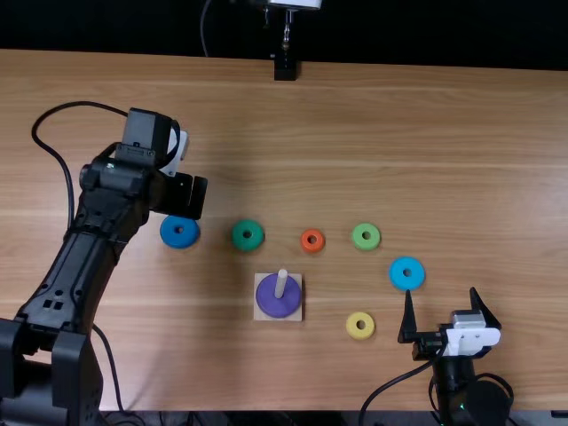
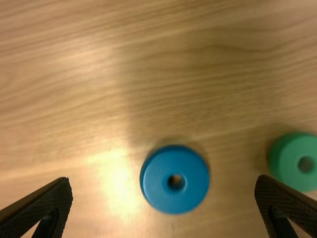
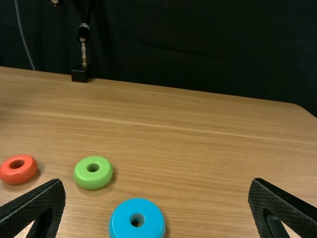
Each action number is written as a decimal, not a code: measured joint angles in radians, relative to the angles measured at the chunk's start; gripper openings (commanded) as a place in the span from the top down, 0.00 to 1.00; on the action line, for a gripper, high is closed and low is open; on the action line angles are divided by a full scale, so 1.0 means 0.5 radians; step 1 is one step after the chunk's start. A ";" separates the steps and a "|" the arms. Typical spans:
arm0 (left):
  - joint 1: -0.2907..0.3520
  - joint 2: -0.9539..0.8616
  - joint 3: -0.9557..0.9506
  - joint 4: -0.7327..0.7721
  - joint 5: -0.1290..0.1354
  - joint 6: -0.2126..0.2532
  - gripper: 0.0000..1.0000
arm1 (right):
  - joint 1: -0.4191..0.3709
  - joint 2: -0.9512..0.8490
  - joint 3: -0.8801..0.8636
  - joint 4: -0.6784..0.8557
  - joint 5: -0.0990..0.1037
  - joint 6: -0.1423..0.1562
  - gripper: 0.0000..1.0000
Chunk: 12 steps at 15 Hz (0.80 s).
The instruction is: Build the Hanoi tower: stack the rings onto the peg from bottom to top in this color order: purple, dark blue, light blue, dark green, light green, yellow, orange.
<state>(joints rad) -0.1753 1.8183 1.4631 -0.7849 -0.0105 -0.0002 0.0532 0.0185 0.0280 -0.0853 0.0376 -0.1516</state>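
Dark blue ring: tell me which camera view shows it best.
The left wrist view: there the dark blue ring appears whole and large, its center hole plain. The top view shows it smaller, close by the left gripper.

See light brown wooden table [image 1: 399,133], with grain running side to side. At far edge, see small black block [image 1: 285,70] beneath slim upright rod [image 1: 287,34]. To left of rod in top view, see thin grey cable [image 1: 203,35]. Beyond table, see black backdrop [image 3: 198,49]; possibly cloth, too dark to confirm.
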 measured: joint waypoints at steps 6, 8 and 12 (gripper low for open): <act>-0.003 0.114 -0.152 0.087 0.007 0.098 0.00 | 0.000 0.000 0.000 0.000 0.000 0.002 0.00; -0.004 0.175 -0.152 0.091 0.008 0.153 0.00 | 0.000 0.000 0.000 0.001 -0.001 0.001 0.00; -0.010 0.237 -0.152 0.095 0.008 0.191 0.00 | 0.000 0.000 0.001 0.000 0.000 0.001 0.00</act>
<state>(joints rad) -0.1802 1.9369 1.3872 -0.7376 -0.0063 0.0952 0.0532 0.0185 0.0284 -0.0853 0.0376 -0.1513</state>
